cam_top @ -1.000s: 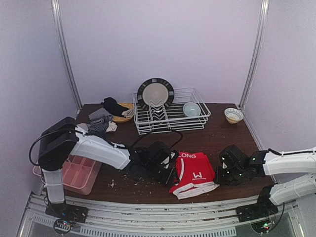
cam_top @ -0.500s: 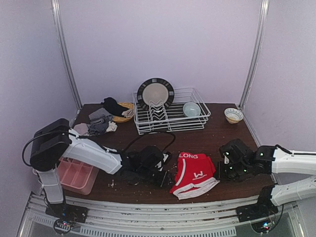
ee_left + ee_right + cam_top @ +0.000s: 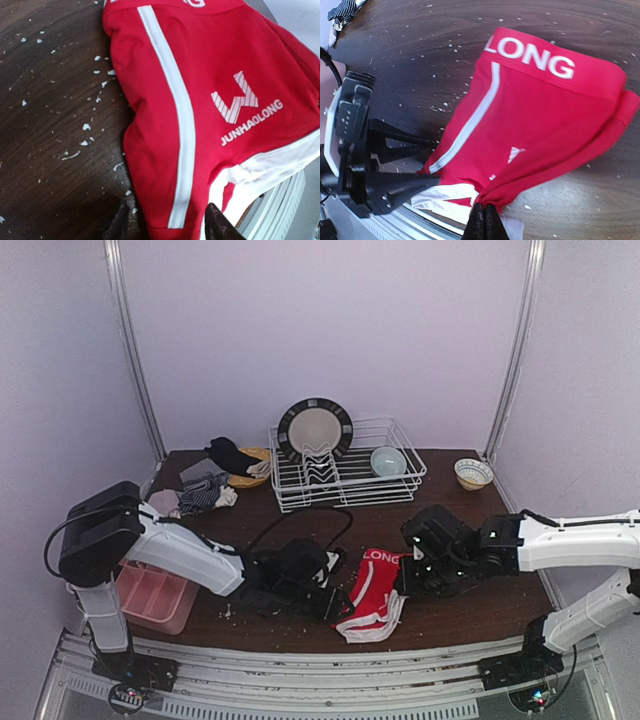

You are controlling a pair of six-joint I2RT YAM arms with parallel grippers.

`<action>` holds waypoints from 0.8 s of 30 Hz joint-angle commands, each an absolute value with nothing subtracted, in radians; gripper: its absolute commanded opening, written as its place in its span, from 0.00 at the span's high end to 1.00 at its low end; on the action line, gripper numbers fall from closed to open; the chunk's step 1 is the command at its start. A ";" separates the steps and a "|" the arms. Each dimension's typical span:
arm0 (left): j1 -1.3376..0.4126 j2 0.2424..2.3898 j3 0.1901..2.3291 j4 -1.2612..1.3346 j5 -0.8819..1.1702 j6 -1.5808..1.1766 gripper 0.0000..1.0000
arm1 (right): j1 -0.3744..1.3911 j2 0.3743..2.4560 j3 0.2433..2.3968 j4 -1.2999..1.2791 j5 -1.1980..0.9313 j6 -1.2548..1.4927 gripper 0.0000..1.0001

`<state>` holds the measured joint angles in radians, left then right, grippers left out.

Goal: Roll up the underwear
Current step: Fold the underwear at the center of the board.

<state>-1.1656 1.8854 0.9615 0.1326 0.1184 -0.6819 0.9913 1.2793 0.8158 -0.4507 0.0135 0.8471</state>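
The red underwear (image 3: 372, 590), with white trim and a white-lettered waistband, lies near the table's front edge, its right side lifted and folded over to the left. My right gripper (image 3: 484, 220) is shut on that bunched red edge (image 3: 530, 185); from above it (image 3: 403, 585) sits at the cloth's right side. My left gripper (image 3: 167, 226) stands open at the cloth's lower left corner, one finger (image 3: 405, 187) over the white hem, the other on bare wood. More underwear, striped (image 3: 203, 496), grey (image 3: 200, 472) and black (image 3: 230, 453), is piled at the back left.
A white wire dish rack (image 3: 345, 480) holds a dark-rimmed plate (image 3: 315, 428) and a bowl (image 3: 388, 460). Another bowl (image 3: 473, 473) stands at the back right. A pink tray (image 3: 160, 592) sits at the front left. White crumbs (image 3: 85, 127) dot the wood. The metal rail (image 3: 320, 660) runs along the front.
My right gripper has moved left with the red underwear's right edge, folding the cloth over so it looks narrower. The left gripper has stayed at the cloth's left corner.
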 commanded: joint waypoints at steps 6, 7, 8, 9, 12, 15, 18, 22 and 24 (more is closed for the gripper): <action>-1.177 1.902 0.903 0.156 0.123 -0.713 0.49 | 1.033 1.471 0.937 -0.316 -0.026 0.861 1.00; -1.177 1.901 0.898 0.160 0.122 -0.716 0.50 | 1.035 1.487 0.949 -0.308 -0.031 0.860 1.00; -1.177 1.899 0.892 0.163 0.119 -0.721 0.50 | 1.037 1.500 0.959 -0.308 -0.031 0.860 1.00; -1.177 1.892 0.881 0.166 0.114 -0.727 0.50 | 1.038 1.509 0.965 -0.310 -0.024 0.859 1.00; -1.177 1.850 0.839 0.176 0.090 -0.733 0.51 | 1.038 1.503 0.959 -0.315 -0.001 0.855 1.00; -1.177 1.826 0.825 0.159 0.077 -0.720 0.51 | 1.038 1.509 0.944 -0.286 -0.015 0.850 1.00; -1.178 1.841 0.826 0.162 0.091 -0.720 0.53 | 1.046 1.546 0.970 -0.263 -0.052 0.853 1.00; -1.179 1.872 0.804 0.216 0.111 -0.746 0.60 | 1.062 1.604 1.012 -0.241 -0.072 0.853 1.00; -1.182 1.882 0.799 0.230 0.115 -0.752 0.65 | 1.065 1.636 1.028 -0.232 -0.085 0.853 1.00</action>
<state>-1.1725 1.8332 0.8360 0.2455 0.0971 -0.7284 1.0512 1.5841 0.9821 -0.2707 -0.0528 0.8501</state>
